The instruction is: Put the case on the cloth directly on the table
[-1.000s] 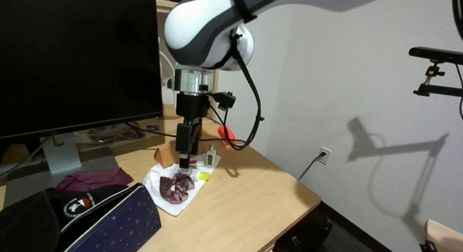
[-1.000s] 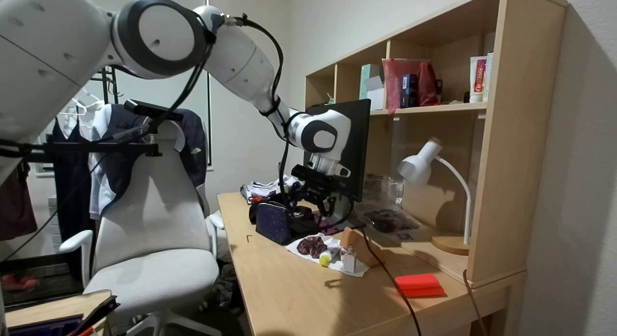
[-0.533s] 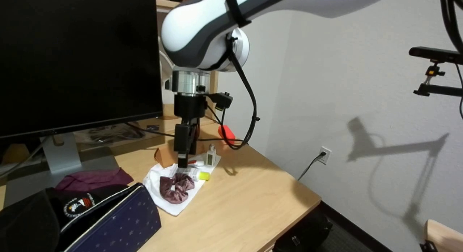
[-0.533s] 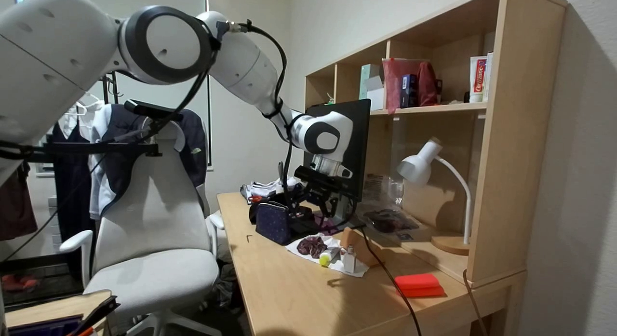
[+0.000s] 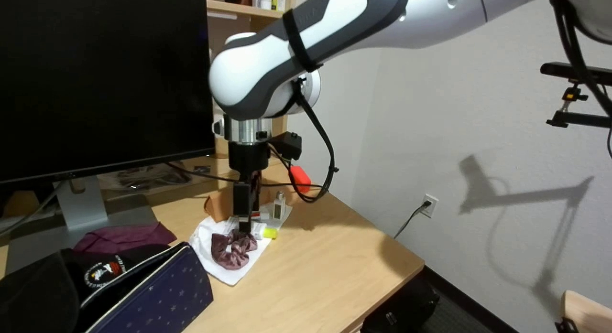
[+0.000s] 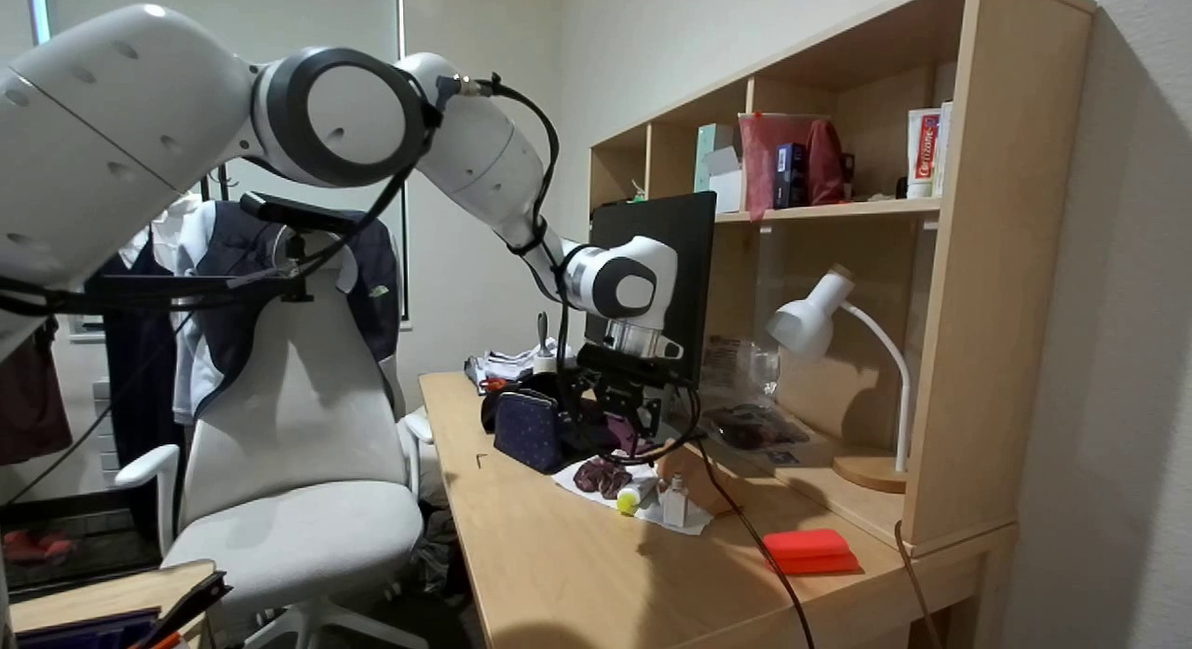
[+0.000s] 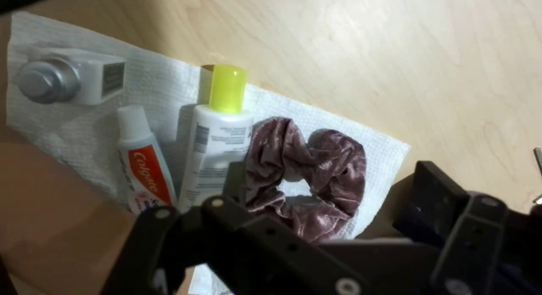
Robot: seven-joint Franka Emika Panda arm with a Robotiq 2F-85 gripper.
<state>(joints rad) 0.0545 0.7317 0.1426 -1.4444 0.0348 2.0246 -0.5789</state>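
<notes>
Gripper (image 7: 332,180) sits lower now — fingers (image 7: 436,193) apart over the scrunchie (image 7: 336,172), not the case (image 5: 220,206). Case is at the edge of the cloth (image 7: 152,75) facing the back of the desk (image 5: 311,266) — on it or beside, can't tell. Likely must shift across first.
</notes>
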